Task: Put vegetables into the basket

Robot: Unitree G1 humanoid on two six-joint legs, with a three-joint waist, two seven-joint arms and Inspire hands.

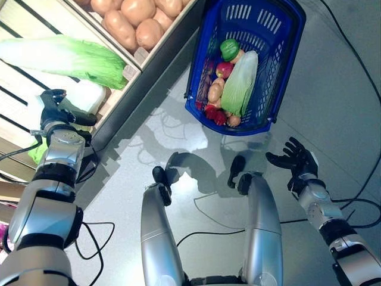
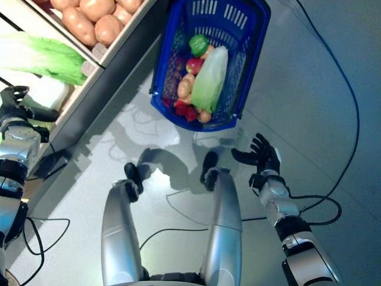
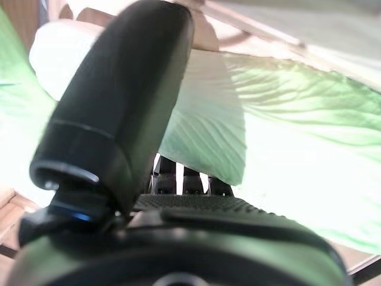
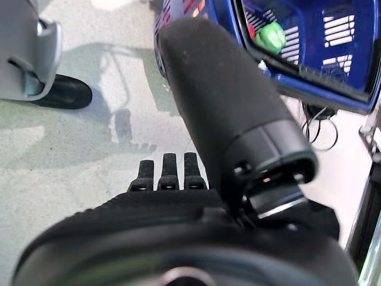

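- The left hand (image 1: 56, 107) is at the wooden slatted shelf (image 1: 24, 36), against a pale green leafy napa cabbage (image 3: 280, 119). Its fingers reach onto the leaves, but they are not yet closed around it.
- A second long napa cabbage (image 1: 65, 56) lies higher on the shelf, just beside a wooden crate of brown potatoes (image 1: 134, 21).
- I judge the cabbage light for its size but bulky and soft. The outer leaves can tear or slip, so the firm white stem end is the better place to hold.
- The blue plastic basket (image 1: 286, 42) stands on the grey floor (image 1: 333, 89) and already holds a cabbage, potatoes, red vegetables and a green pepper.
- The right hand (image 1: 294, 159) hangs near the basket, fingers spread, holding nothing.
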